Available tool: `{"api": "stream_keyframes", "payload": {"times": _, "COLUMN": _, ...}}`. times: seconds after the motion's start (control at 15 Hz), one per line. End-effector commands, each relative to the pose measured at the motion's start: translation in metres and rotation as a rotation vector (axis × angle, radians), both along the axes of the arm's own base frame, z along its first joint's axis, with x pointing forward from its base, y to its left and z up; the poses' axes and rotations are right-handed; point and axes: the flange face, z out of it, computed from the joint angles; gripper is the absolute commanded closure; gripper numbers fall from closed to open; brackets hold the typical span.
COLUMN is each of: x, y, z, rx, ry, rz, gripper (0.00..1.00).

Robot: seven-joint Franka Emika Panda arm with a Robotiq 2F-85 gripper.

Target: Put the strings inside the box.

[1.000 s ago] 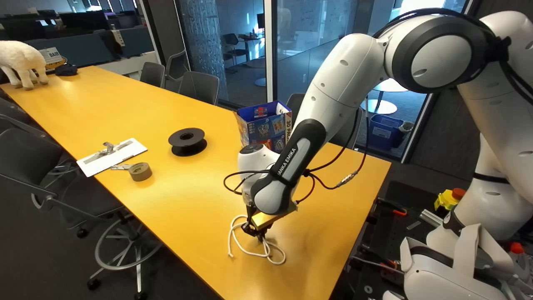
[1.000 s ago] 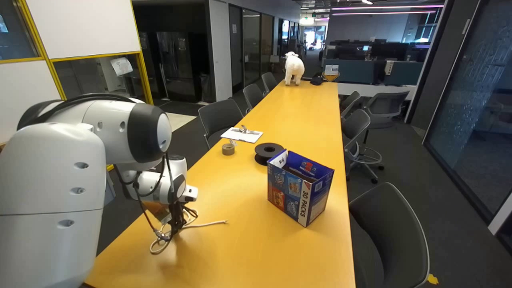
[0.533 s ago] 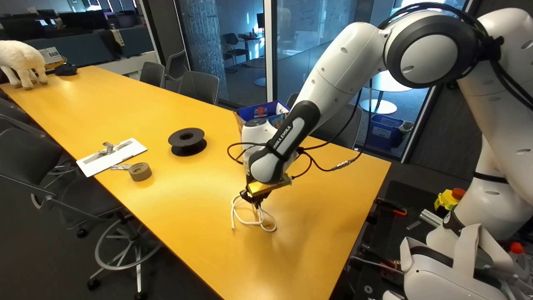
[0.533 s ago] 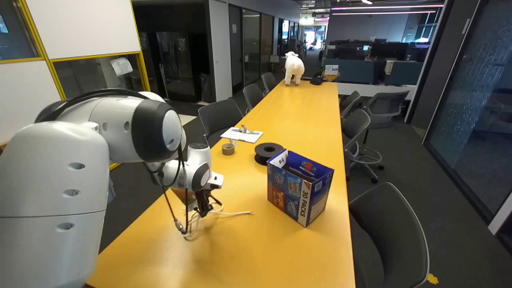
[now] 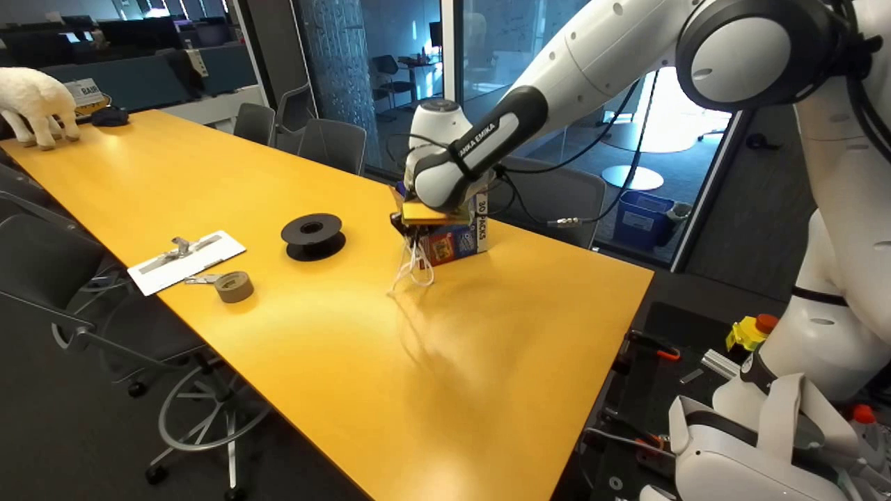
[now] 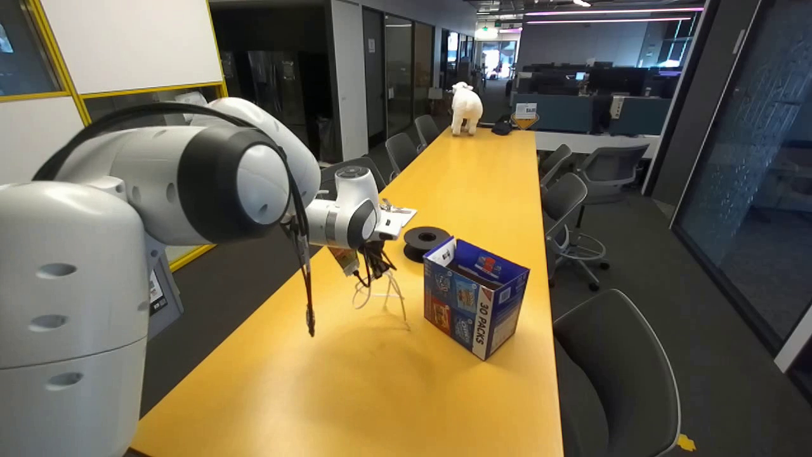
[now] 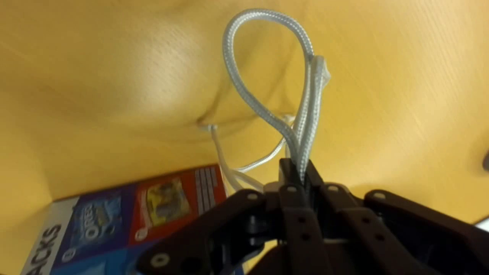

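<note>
1. My tool (image 7: 300,170) has its jaws drawn together, pinching the strings (image 7: 315,88) between them. How many cords are in that bunch, I can't tell.
2. The strings dangle with their length running mostly downward, outside the box (image 6: 466,298), just beside its picture-printed wall and toward the end away from the "30 PACKS" lettering. Whether they touch that wall, or the lowest end brushes the tabletop (image 6: 355,393), I can't make out.
3. The box stands upright, opening upward. Everything turns on this: my tool is beside the box, not over it, and the loose ends reach well below its rim.
4. I read this as the carry. Next I'd want to climb until those ends clear the rim, then cross the printed wall to above the opening.
5. Crossing low could snag a loop on the rim and shove the box.
</note>
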Motion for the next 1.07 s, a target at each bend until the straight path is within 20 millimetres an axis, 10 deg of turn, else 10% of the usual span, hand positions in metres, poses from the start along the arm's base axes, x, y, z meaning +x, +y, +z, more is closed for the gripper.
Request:
{"api": "stream_keyframes", "payload": {"times": 0.0, "x": 0.008, "y": -0.023, "z": 0.097, "rx": -0.015, "ry": -0.148, "rz": -0.141, "gripper": 0.93}}
{"api": "stream_keyframes", "payload": {"times": 0.53, "x": 0.025, "y": -0.076, "z": 0.258, "rx": -0.044, "ry": -0.455, "rz": -0.485, "gripper": 0.93}}
{"api": "stream_keyframes", "payload": {"times": 1.0, "x": 0.042, "y": -0.142, "z": 0.26, "rx": -0.084, "ry": -0.489, "rz": -0.682, "gripper": 0.94}}
